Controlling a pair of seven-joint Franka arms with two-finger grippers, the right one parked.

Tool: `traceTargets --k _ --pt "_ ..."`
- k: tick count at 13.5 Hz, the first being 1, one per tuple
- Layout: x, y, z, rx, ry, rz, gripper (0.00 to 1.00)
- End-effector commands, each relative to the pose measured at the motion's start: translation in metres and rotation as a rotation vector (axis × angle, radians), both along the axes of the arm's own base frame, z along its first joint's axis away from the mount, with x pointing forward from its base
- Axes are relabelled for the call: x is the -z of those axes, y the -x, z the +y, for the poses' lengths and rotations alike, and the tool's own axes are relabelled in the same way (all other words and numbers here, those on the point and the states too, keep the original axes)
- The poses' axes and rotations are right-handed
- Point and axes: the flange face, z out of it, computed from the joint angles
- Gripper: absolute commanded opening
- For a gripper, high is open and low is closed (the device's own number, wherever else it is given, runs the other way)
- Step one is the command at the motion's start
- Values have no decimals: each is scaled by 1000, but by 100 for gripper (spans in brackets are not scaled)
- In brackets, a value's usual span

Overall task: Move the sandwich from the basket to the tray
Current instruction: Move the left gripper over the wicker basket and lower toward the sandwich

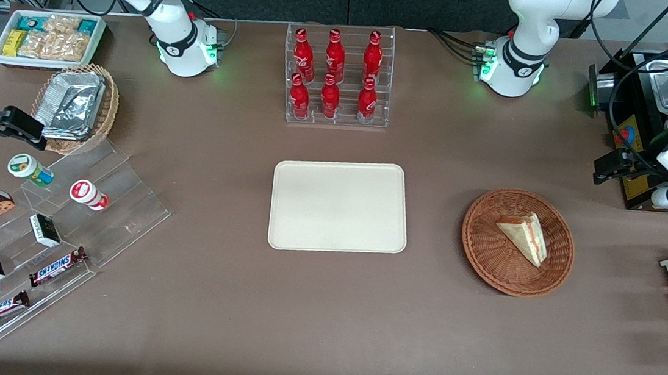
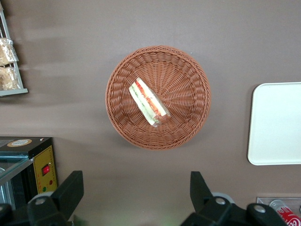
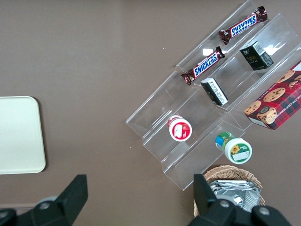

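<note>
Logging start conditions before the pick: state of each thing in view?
sandwich: lying in the basket, not gripped
basket: holds only the sandwich
tray: nothing on it
tool: open, holding nothing, raised beside the basket
red bottles: upright in their clear rack

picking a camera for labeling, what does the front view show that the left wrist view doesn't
Of these two views, only the front view shows the full rack of red bottles, the candy bars and the foil containers. Both views show the end effector, open, hovering above bare table beside the basket. Both show the sandwich lying in the basket and the tray with nothing on it.
</note>
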Motion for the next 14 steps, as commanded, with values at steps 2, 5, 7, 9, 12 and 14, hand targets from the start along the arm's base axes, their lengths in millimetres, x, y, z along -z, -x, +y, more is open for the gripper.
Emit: traceTargets --k 2,5,7,9,12,14 --pt "2 -3 -5 54 -8 17 100" --pt "26 -15 -5 47 -10 46 100" --pt "56 -32 -3 45 -9 49 100" --pt "90 -40 1 17 2 50 100" --pt "148 -46 2 -118 -9 21 100" --pt "184 -55 -3 -296 -34 38 100"
